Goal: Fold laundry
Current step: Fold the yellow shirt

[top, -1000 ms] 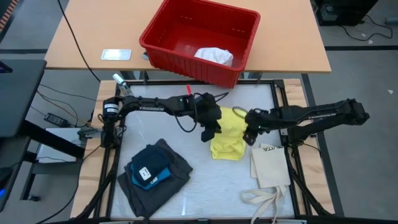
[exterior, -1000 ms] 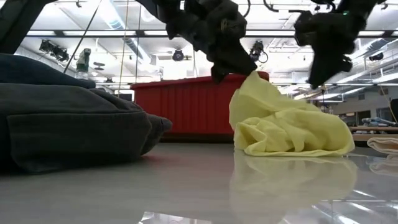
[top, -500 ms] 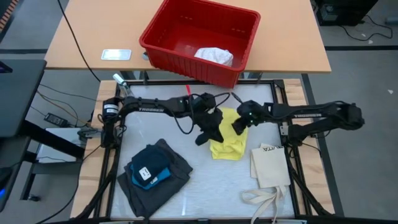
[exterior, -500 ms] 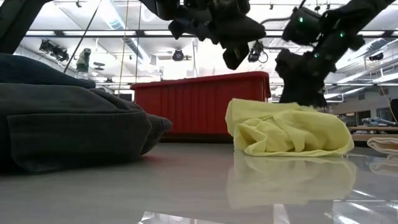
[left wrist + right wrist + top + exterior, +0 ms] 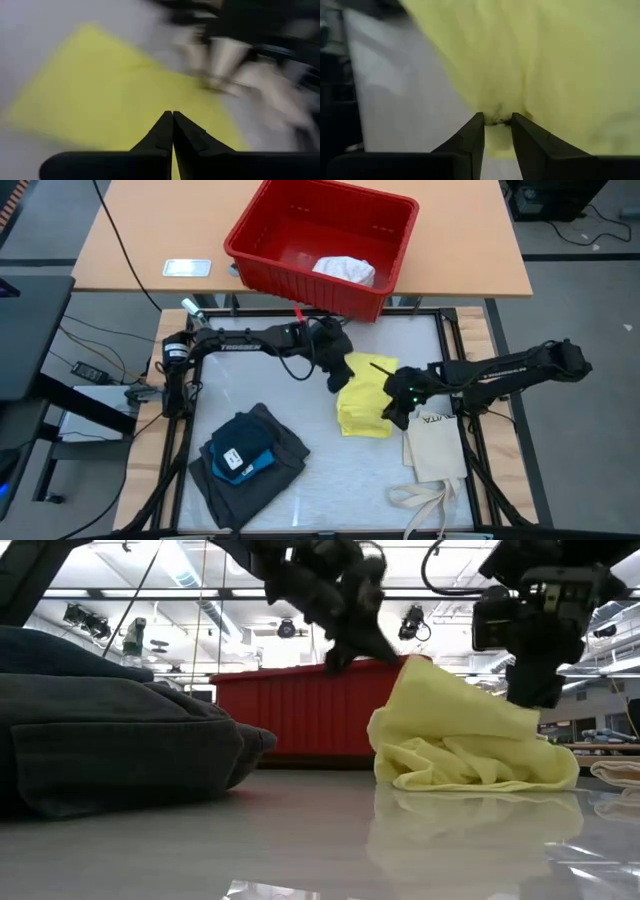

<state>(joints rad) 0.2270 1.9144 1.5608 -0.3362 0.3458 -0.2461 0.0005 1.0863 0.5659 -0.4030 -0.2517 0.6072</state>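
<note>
White "TROSSEN" lettering (image 5: pixel 232 349) on left arm (image 5: pixel 250 341)

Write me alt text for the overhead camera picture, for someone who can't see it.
Two dark robot arms meet at a crumpled yellow cloth mid-table: the left gripper pinches its far edge, the right gripper reaches for its right side. Dark grey shorts under a navy piece lie nearer left, a cream tote bag right, a red bin behind.
</note>
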